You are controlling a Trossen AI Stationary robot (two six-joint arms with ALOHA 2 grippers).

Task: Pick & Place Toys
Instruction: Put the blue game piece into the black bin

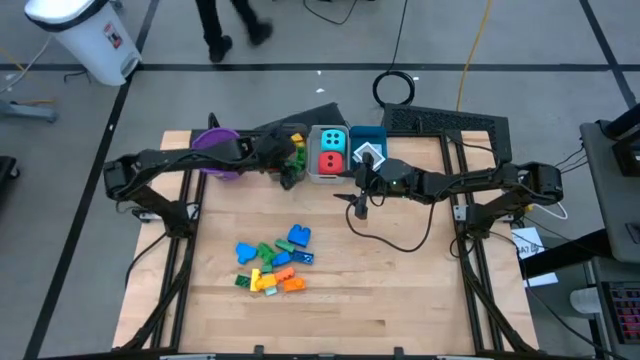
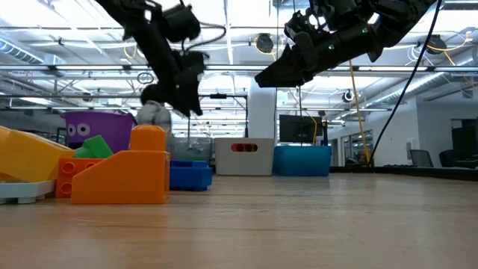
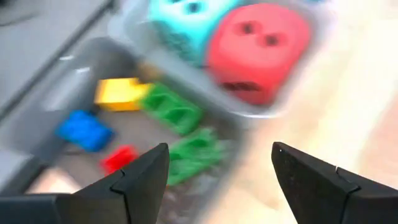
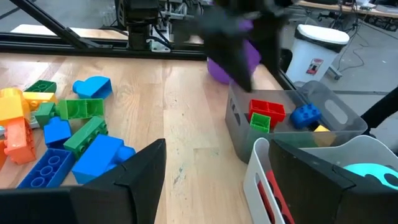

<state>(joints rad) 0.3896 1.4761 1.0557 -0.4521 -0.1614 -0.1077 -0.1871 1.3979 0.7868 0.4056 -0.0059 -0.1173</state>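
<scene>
The left gripper (image 1: 291,172) hangs over the grey bin (image 1: 292,152), fingers apart and holding nothing. Its wrist view shows what the overhead one hides: yellow, blue, red and green bricks (image 3: 180,112) inside that bin. Right of the grey bin, the white bin (image 1: 331,176) holds a cyan die (image 1: 332,138) and red die (image 1: 329,161). The right gripper (image 1: 359,207) hovers just beyond the white bin, fingers apart, empty. The loose brick pile (image 1: 272,263) lies well nearer the table's front.
</scene>
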